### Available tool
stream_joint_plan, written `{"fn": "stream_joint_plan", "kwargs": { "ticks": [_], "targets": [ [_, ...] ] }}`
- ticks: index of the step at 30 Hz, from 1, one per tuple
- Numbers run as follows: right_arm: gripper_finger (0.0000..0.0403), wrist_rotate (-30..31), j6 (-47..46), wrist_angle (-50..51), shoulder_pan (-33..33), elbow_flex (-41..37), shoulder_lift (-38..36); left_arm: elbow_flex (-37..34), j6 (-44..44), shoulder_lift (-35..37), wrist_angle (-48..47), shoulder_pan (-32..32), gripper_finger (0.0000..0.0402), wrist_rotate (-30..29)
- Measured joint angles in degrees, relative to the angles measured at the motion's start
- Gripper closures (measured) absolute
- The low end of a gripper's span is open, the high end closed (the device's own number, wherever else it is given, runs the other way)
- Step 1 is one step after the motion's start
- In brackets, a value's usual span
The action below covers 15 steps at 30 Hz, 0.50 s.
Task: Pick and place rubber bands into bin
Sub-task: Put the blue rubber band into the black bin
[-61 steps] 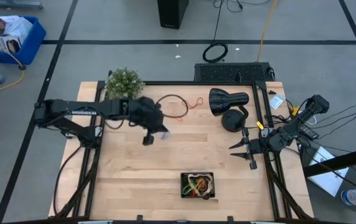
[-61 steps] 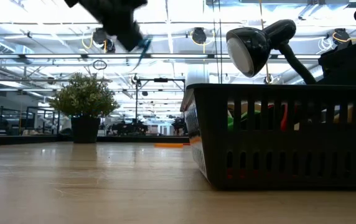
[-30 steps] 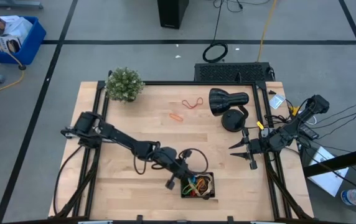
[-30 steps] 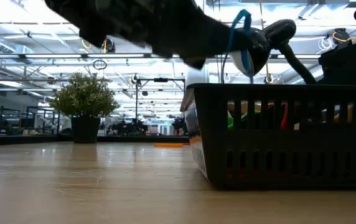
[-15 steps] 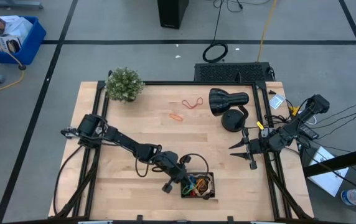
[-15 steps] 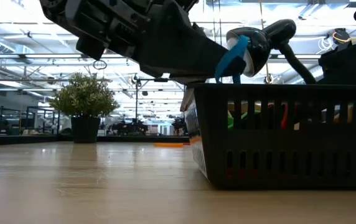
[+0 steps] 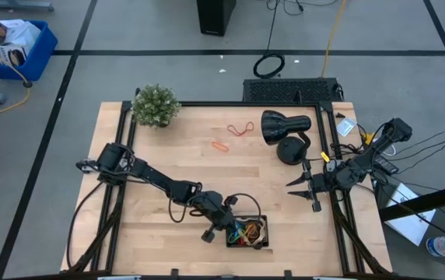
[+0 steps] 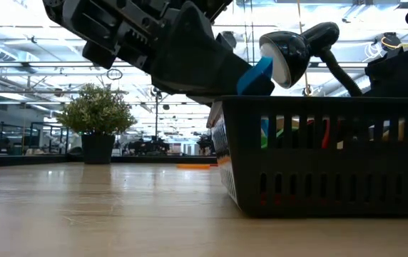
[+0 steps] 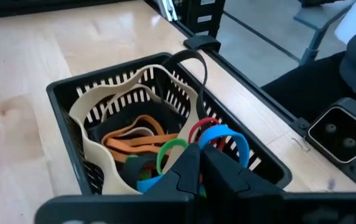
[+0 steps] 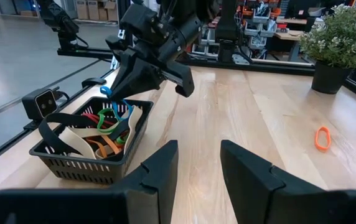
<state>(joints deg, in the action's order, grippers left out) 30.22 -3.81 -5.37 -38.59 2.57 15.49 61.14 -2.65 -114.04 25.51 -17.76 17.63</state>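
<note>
Blue rubber band (image 9: pixel 228 138) pinched in left gripper (image 9: pixel 196 163), fingers pressed together on it, low over the bin (image 7: pixel 247 232) at bottom centre of the high view. Bin already holds orange, green, red, tan bands. Right gripper (image 10: pixel 195 163) waits at right edge w/ fingers spread. Orange band (image 7: pixel 220 145) & red band (image 7: pixel 240 129) lie upper centre, near the lamp (image 7: pixel 283 124).

Risk, I'd judge: springy loop catches the rim or clings to a finger on release, flips out. Black loop (image 9: pixel 190 65) arches over the rim, could snag. Bin floor mostly hidden; low view shows only the slatted wall.
</note>
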Motion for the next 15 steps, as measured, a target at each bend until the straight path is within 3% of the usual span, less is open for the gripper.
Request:
{"fn": "stream_joint_plan", "kwargs": {
  "ticks": [15],
  "targets": [
    [0.0287,0.0,0.0,0.0,0.0,0.0,0.0,0.0,-2.6,0.0,1.6,0.0,0.0379,0.2]
  ]
}}
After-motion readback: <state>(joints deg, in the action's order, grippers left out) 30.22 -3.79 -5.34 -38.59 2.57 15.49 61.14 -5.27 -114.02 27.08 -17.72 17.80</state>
